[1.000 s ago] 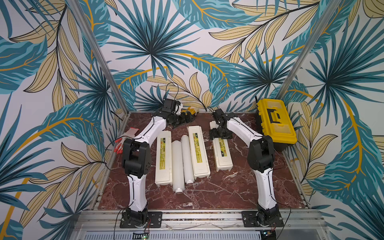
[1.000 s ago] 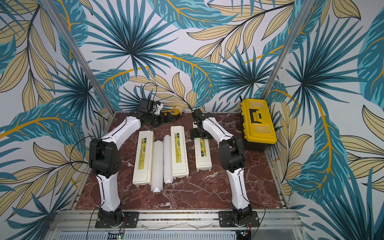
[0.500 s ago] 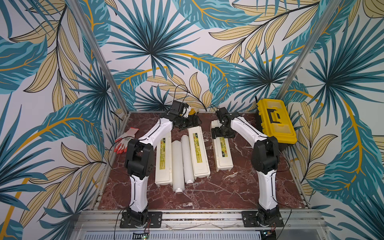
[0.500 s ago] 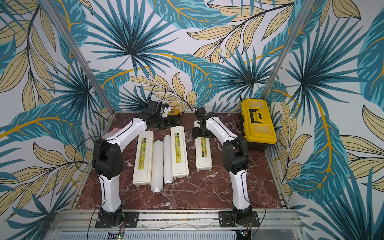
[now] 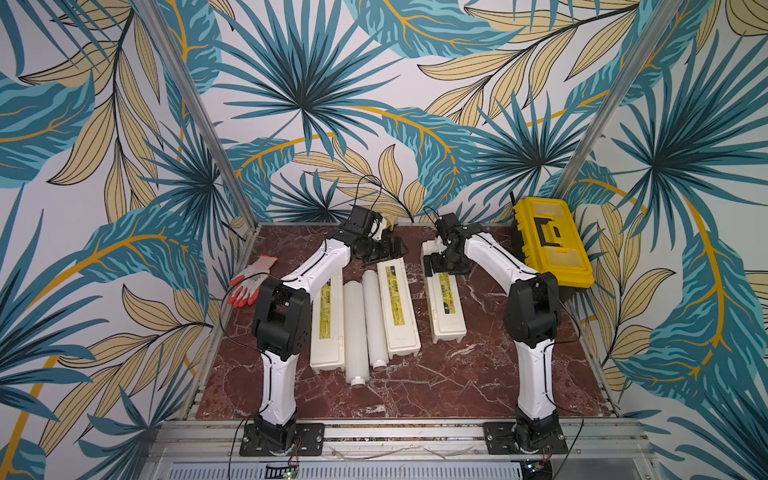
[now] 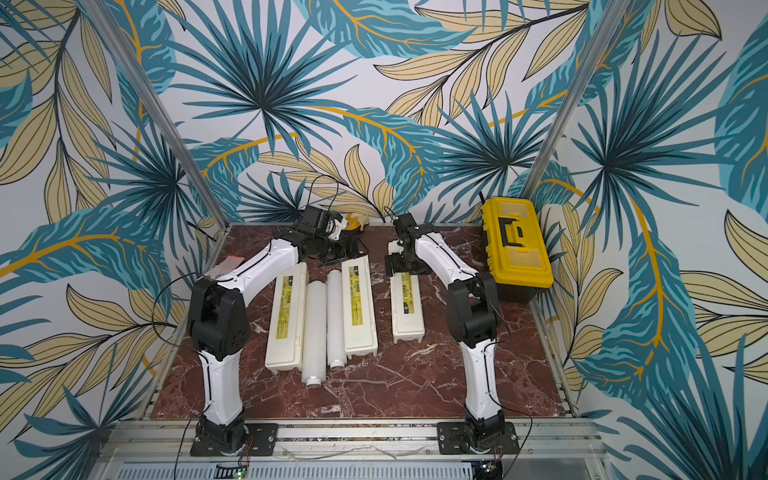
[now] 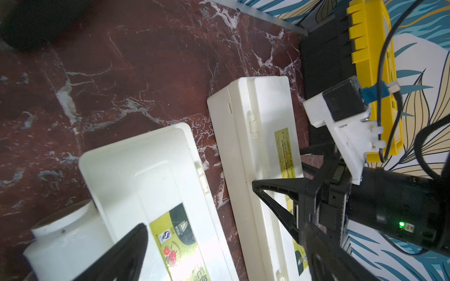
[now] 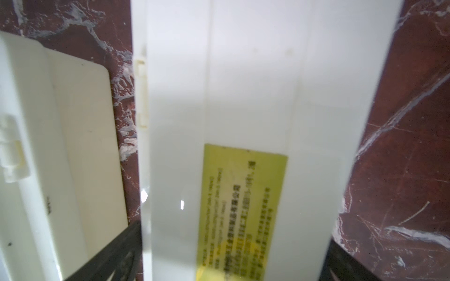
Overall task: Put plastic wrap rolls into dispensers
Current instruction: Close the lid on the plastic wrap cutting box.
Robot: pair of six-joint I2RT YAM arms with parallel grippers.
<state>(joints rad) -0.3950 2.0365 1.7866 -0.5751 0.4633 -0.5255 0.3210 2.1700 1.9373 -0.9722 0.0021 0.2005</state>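
Straddling the right dispenser at its far end, fingers released, the right gripper may push the closed box instead of opening it.

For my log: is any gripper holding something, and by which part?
Nothing is held. The right gripper is open astride a box; the left gripper is open.

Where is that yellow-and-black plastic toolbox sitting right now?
In both top views the yellow-and-black plastic toolbox sits at the red marble table's far right corner, just outside the right arm.
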